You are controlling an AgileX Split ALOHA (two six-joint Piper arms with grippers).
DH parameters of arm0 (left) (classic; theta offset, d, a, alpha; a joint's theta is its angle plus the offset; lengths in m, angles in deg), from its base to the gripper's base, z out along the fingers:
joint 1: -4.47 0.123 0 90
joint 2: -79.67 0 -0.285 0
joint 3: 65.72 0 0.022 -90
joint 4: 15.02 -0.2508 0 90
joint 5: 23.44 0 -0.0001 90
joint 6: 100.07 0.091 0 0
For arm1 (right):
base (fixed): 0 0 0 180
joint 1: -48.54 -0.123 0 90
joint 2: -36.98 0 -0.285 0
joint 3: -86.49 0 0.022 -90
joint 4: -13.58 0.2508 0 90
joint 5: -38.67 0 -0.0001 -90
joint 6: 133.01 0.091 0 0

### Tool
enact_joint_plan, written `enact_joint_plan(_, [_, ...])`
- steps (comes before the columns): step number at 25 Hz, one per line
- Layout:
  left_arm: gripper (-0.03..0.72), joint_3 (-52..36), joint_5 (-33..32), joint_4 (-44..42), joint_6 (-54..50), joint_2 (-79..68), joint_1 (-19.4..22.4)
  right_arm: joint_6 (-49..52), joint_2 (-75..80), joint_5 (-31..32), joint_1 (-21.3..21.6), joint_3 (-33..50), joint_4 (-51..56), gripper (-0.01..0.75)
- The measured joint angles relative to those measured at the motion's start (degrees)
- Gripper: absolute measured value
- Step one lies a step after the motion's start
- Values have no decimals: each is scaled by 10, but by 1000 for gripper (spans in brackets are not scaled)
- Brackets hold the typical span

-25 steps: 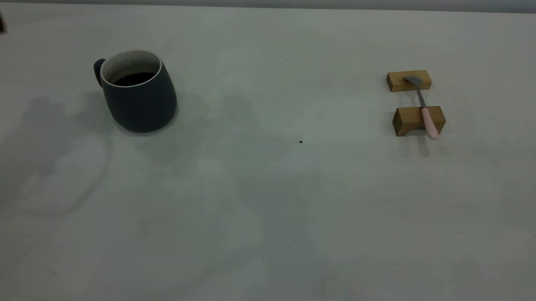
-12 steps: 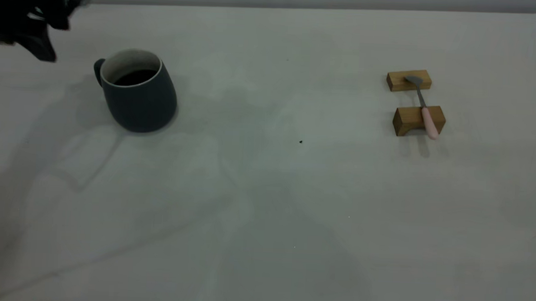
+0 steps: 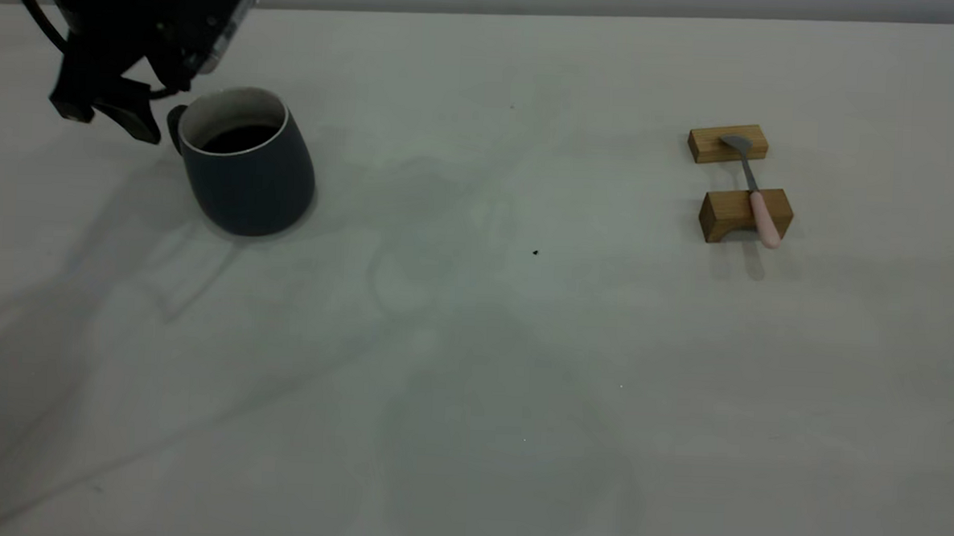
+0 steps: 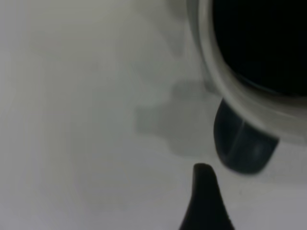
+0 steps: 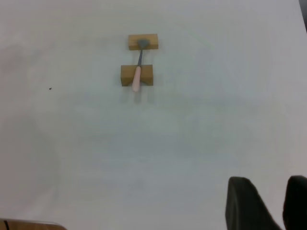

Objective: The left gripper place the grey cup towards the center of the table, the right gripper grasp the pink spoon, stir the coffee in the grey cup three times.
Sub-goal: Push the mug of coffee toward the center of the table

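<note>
1. Seen from outside, the left hand [image 3: 109, 115] hangs over the far left part of the table [image 3: 473, 364], just beside the handle of the grey cup [image 3: 248, 165]. Its two black fingers point down with a gap between them, and they hold nothing.
2. The cup stands upright on the left side of the table, well away from the middle, with its handle turned toward the left hand.
3. The coffee [image 3: 239, 138] shows as a dark pool low inside the white wall of the cup.
4. The left wrist view shows what the outside view cannot: the cup's handle [image 4: 242, 146] lies close to one black fingertip [image 4: 205, 191] but apart from it. Only that one finger shows there.
5. The pink spoon [image 3: 758, 198] lies across two wooden blocks [image 3: 743, 214] on the right side of the table, its metal bowl on the far block and its pink handle over the near one.
6. The right hand [image 5: 266, 203] appears only in the right wrist view, as two dark fingers with a narrow gap, empty, well apart from the spoon [image 5: 138, 72] and blocks.
</note>
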Motion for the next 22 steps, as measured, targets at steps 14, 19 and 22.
enact_joint_plan(14, [595, 23, 7, 12, 1, -31, -7, 0, 0, 0, 0, 0, 0, 238])
enact_joint_plan(19, [577, 23, -6, 18, 2, -31, -9, 0, 0, 0, 0, 0, 0, 238])
enact_joint_plan(22, [527, 23, -24, 18, 1, -31, -14, 0, 0, 0, 0, 0, 0, 238])
